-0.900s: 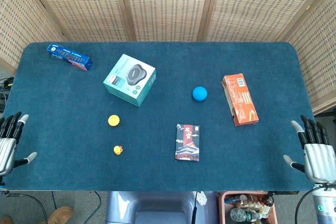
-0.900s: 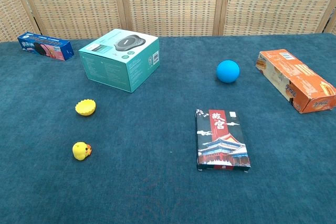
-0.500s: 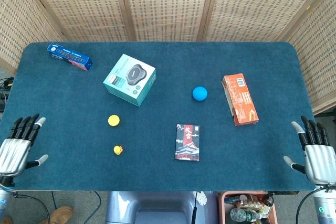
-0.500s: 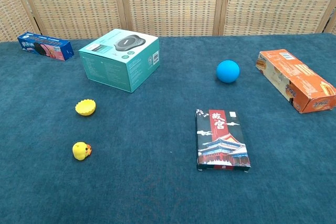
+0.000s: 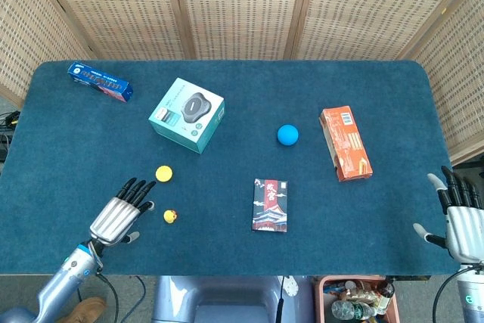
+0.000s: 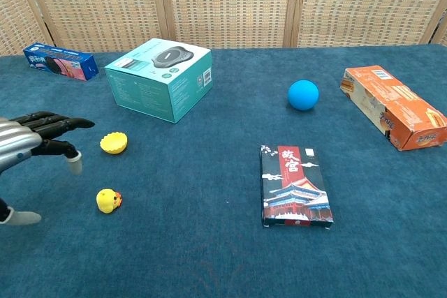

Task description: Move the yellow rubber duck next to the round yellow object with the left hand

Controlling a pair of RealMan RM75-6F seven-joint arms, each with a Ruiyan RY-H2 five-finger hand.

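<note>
**Left hand open beside the duck**

Woven screens back a blue-covered table (image 5: 227, 240). On it, the yellow duck (image 5: 171, 216) sits near the front left, with the round yellow object (image 5: 163, 174) a little behind it and apart from it. Just left of the duck, the left hand (image 5: 121, 213) hovers with fingers spread, grasping nothing. At the table's front right corner, the right hand (image 5: 460, 221) is likewise released, fingers apart. Elsewhere lie a teal box (image 5: 187, 114), a blue ball (image 5: 287, 135) and an orange box (image 5: 345, 144).
</note>
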